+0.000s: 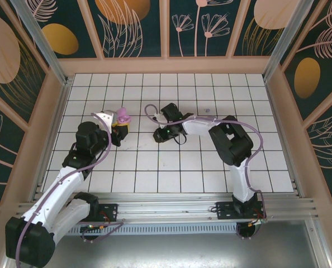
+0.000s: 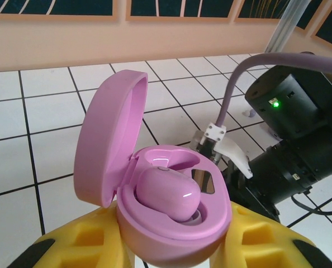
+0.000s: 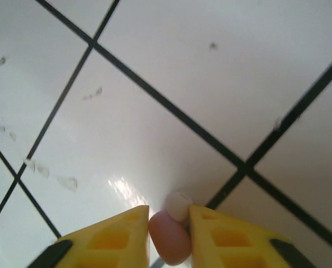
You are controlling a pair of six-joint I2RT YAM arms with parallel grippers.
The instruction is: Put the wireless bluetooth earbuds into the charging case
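1. The right fingers (image 3: 110, 237) (yellow, at the bottom edge of the right wrist view) are closed narrow on one earbud (image 3: 169, 240). It is pinkish-lilac with a pale tip, and the tip points down to the white tiled counter (image 3: 155, 111). I cannot tell if the tip touches the tile.
2. The left fingers (image 2: 88, 243) grip the pink charging case (image 2: 171, 223) at its base, one finger on each side.
3. The lid (image 2: 99, 151) of the case stands open and nearly upright, on the left side of the left wrist view.
4. A second earbud (image 2: 166, 192) sits inside the case, with a small shiny recess just beside it.
5. In the top view the case is left of the counter's centre, and the right fingers are near it but apart.
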